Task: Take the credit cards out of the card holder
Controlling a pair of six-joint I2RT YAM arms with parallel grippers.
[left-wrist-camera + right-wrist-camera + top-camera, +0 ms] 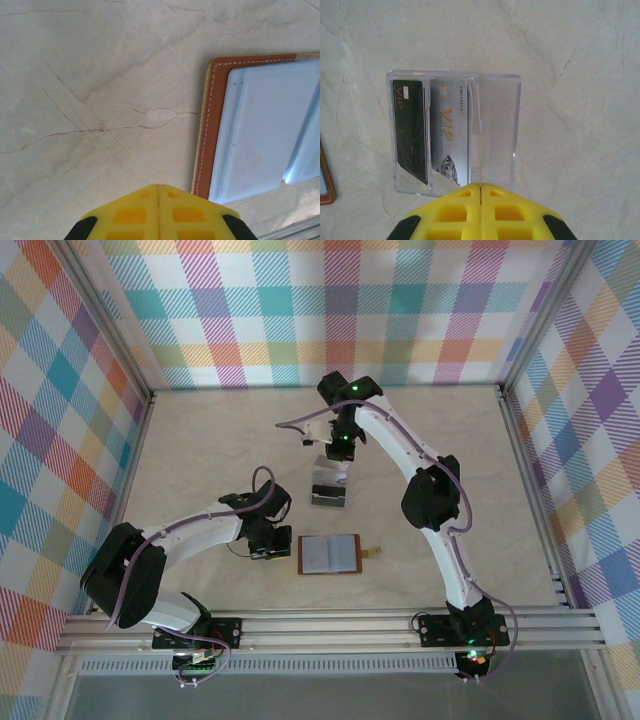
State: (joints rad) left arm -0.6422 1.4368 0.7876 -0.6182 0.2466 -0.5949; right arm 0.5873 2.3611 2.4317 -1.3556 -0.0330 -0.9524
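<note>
While the left arm folds low with its elbow out, the left gripper [268, 543] sits pinched shut and empty just left of the card holder [330, 553], one brown wallet lying open near the front of the table [200, 460]. The right arm reaches far forward, with the right gripper [480, 189] closed on nothing, right by one clear stand [497, 130]. Two credit cards [451, 135] stand in it (a dark green one [410, 132] beside a silver one). The right wrist view reads VIP on both, lettering too small to make out from above.
</note>
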